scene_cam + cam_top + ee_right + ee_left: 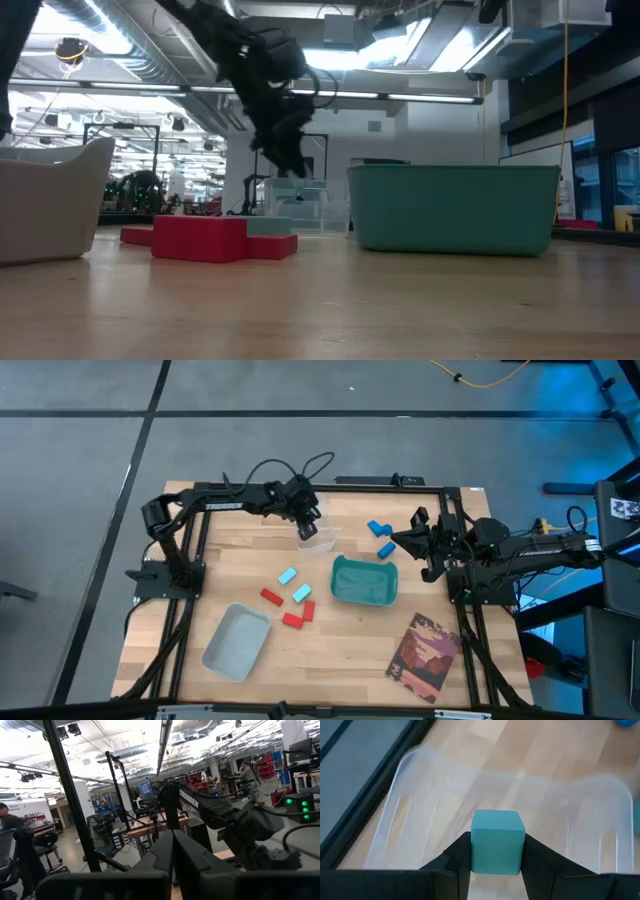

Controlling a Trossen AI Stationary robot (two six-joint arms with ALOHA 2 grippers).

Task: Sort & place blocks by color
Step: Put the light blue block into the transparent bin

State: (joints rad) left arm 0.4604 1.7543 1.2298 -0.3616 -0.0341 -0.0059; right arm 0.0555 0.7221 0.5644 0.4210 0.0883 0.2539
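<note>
High view: the left claw (308, 526) hangs at about 12 o'clock on the table (330, 670), right over a clear tray (317, 541). At the table's centre lie loose blocks: two light cyan blocks (287, 575) and three red blocks (271, 597), the cyan ones toward 12 o'clock of the red ones. A teal bin (364, 581) sits just to their 3 o'clock side. Three darker blue blocks (377, 528) lie near the back edge, toward 1 o'clock, close to the right claw (418, 538), which waits above the table at 2 o'clock. A grey tray (237, 642) rests at 7 o'clock and a picture card (424, 644) at 5 o'clock.

Low view: the left claw (290, 168) hangs above the clear tray (300, 205), with red blocks (200, 238) in the foreground and the teal bin (453, 208) at 3 o'clock of them.

Left wrist view: the left claw (497, 854) pinches a light cyan block (497, 840) between its two fingers (456, 856), directly over the clear tray (520, 795).

Right wrist view: the right claw (173, 851) has its fingers pressed together with nothing between them, pointing out into the room.
</note>
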